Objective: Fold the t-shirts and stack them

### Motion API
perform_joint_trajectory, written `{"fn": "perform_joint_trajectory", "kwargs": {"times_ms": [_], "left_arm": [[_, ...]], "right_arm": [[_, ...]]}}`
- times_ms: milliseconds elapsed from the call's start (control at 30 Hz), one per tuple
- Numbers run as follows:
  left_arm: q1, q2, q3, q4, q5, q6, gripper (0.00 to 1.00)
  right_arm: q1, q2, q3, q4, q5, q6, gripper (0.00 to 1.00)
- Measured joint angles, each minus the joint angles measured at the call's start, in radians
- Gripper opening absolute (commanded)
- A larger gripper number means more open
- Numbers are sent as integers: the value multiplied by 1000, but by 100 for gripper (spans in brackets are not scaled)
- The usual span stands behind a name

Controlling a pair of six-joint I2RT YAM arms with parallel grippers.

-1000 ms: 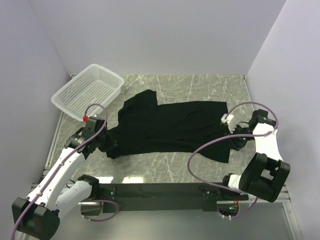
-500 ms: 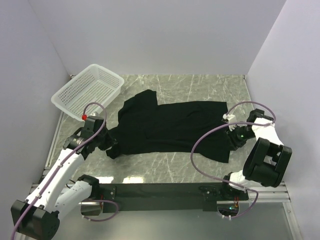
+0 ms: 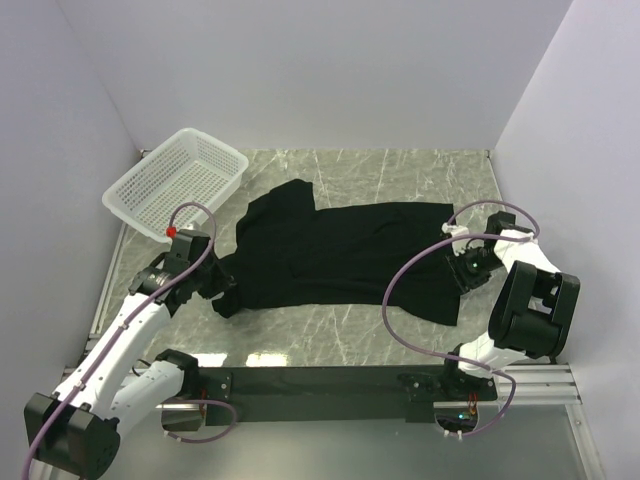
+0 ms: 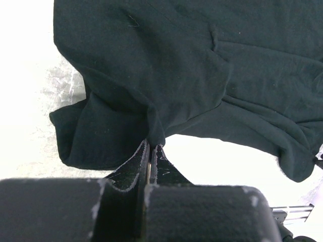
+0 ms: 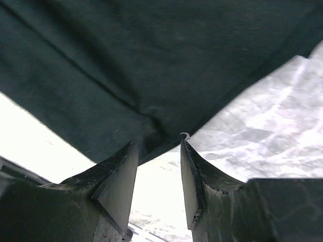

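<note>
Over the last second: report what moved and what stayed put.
The right arm drew in, its elbow swinging away from the near edge. The right gripper stayed at the right hem of the t-shirt, jaws open, nothing gripped. The left gripper stayed shut on the t-shirt's left edge. The t-shirt and the basket did not visibly shift.

From above, the left tool (image 3: 224, 291) blends into the t-shirt (image 3: 350, 252), which both wrist views crop at the edges
</note>
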Motion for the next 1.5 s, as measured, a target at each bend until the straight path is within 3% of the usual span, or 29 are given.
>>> {"fn": "perform_joint_trajectory", "kwargs": {"times_ms": [567,867,1033,1200,1500], "left_arm": [[0,-6,-2,1,-1,17,1],[0,-32,-5,0,-3,16,1],[0,-51,-5,-5,-14,17,1],[0,-82,5,-21,-54,23,0],[0,-103,115,-34,-144,71,1]], "right_arm": [[15,-30,-68,14,21,19,45],[27,-36,-71,10,-6,29,0],[27,-83,-52,-35,-66,26,0],[27,-255,71,-69,-166,35,0],[2,-406,190,-51,-300,119,0]]}}
